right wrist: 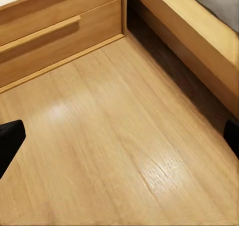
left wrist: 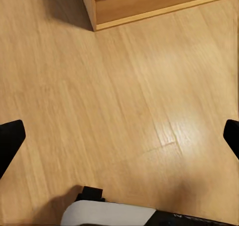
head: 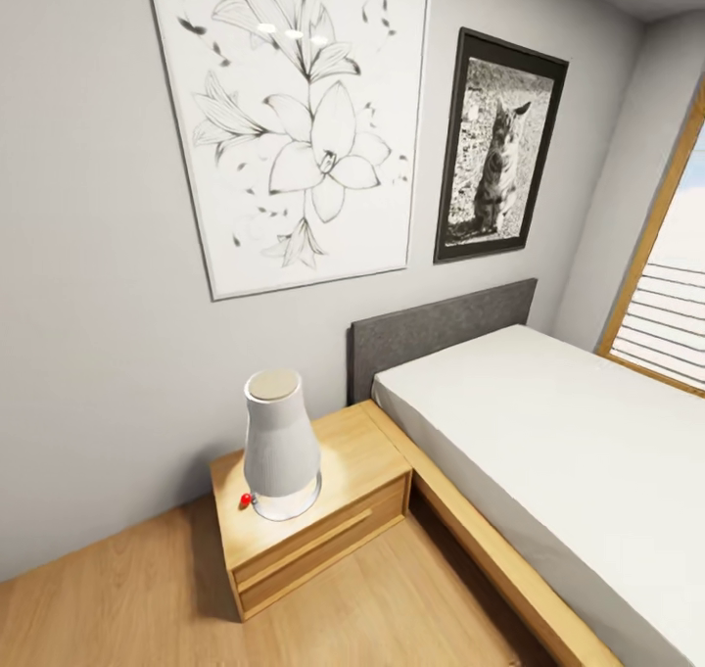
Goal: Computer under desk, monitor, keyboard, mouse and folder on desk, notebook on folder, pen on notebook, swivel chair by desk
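Note:
I face a bedroom corner with a bed and a nightstand. My left gripper [left wrist: 119, 139] hangs open over bare wood floor, its black fingertips [left wrist: 10, 141] wide apart at the picture's edges, nothing between them. A corner of the nightstand [left wrist: 149, 7] lies just ahead of it. My right gripper [right wrist: 120, 139] is open too, with its fingertips [right wrist: 9, 140] spread over the floor. It is near the nightstand's drawer front [right wrist: 55, 37] and the bed's wooden side rail [right wrist: 199, 42].
A light-wood nightstand [head: 362, 461] stands against the grey wall and carries a white lamp [head: 281, 447] with a small red dot at its base. The bed [head: 568, 452] fills the right side, under a window [head: 676, 314]. Wood floor [head: 117, 618] stretches to the left.

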Available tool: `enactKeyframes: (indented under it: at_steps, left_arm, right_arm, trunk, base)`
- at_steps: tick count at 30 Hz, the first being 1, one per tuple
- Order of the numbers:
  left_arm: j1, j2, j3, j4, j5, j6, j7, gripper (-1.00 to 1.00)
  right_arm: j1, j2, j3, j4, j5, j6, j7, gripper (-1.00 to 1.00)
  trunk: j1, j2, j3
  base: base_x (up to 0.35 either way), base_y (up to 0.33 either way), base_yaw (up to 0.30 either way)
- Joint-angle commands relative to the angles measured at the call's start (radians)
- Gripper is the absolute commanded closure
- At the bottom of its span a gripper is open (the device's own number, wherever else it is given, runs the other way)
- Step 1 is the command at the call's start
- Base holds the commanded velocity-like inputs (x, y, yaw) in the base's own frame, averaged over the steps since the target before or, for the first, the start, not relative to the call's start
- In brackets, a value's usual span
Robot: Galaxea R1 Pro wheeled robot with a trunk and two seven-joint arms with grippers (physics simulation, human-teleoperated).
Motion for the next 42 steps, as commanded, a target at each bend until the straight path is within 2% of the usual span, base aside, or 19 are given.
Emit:
enactKeyframes:
  at_steps: [1, 42]
  left_arm:
    - [0.001, 0.000, 0.000, -0.002, 0.004, 0.000, 0.001, -1.00]
    - [0.000, -0.001, 0.000, -0.001, 0.004, -0.001, 0.001, -1.00]
  right_arm:
    - [-0.001, 0.000, 0.000, 0.001, -0.001, -0.003, -0.001, -1.00]
    - [-0.001, 0.001, 0.000, 0.001, -0.003, -0.005, -0.001, -1.00]
  trunk:
    - [0.000, -0.001, -0.002]
    - [0.000, -0.001, -0.008]
  base:
    - [-0.176, 0.000, -0.226]
    - [-0.006, 0.000, -0.290]
